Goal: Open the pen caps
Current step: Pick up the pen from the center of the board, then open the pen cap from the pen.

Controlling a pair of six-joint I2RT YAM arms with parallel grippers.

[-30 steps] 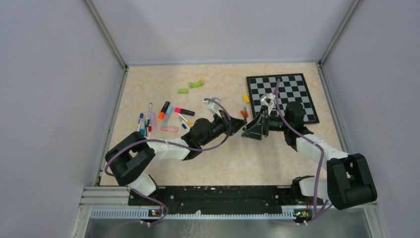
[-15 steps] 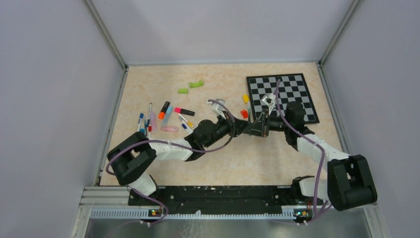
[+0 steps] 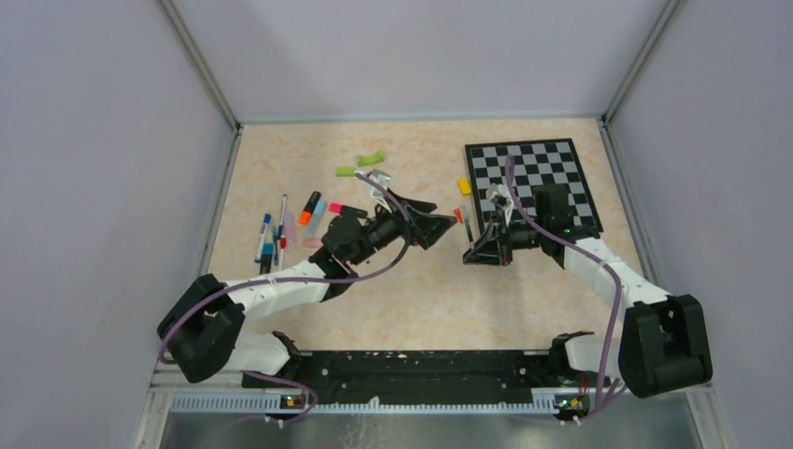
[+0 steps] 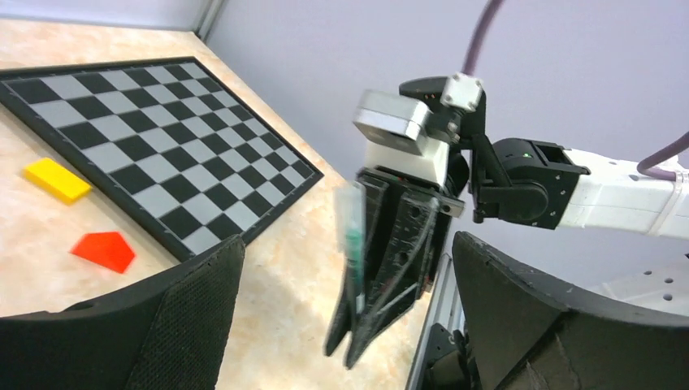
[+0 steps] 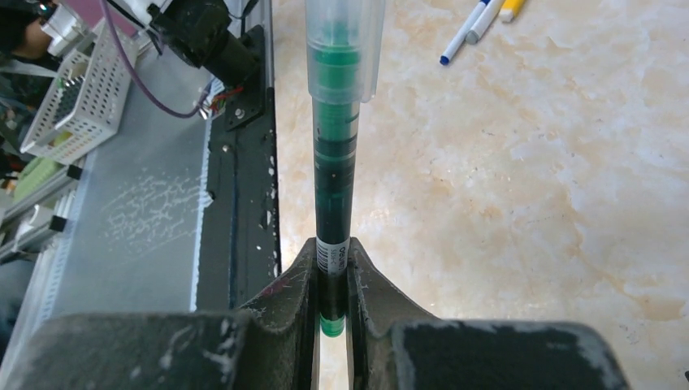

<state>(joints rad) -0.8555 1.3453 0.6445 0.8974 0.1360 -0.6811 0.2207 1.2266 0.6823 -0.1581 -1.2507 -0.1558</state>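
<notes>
My right gripper [image 5: 331, 276] is shut on the lower end of a thin pen [image 5: 335, 162] with a dark barrel and green ink. A clear pen cap [image 5: 341, 49] sits on the pen's far end. In the left wrist view the same pen [image 4: 353, 236] stands upright in the right gripper's fingers [image 4: 398, 244]. My left gripper [image 4: 349, 244] is open wide, facing that pen with nothing between its pads. From above, the left gripper [image 3: 441, 226] is a short gap left of the right gripper [image 3: 472, 251]. Several pens [image 3: 281, 229] with coloured caps lie at the table's left.
A checkerboard [image 3: 538, 182] lies at the back right. A yellow block [image 4: 55, 179] and a red block [image 4: 104, 250] sit beside it. Two green curved pieces [image 3: 371, 158] lie at the back middle. Three more pens [image 5: 467, 28] lie beyond the held pen.
The left gripper, shut and meeting the right gripper a moment ago, has opened and drawn back to the left. The right gripper has shut on the pen and keeps it.
</notes>
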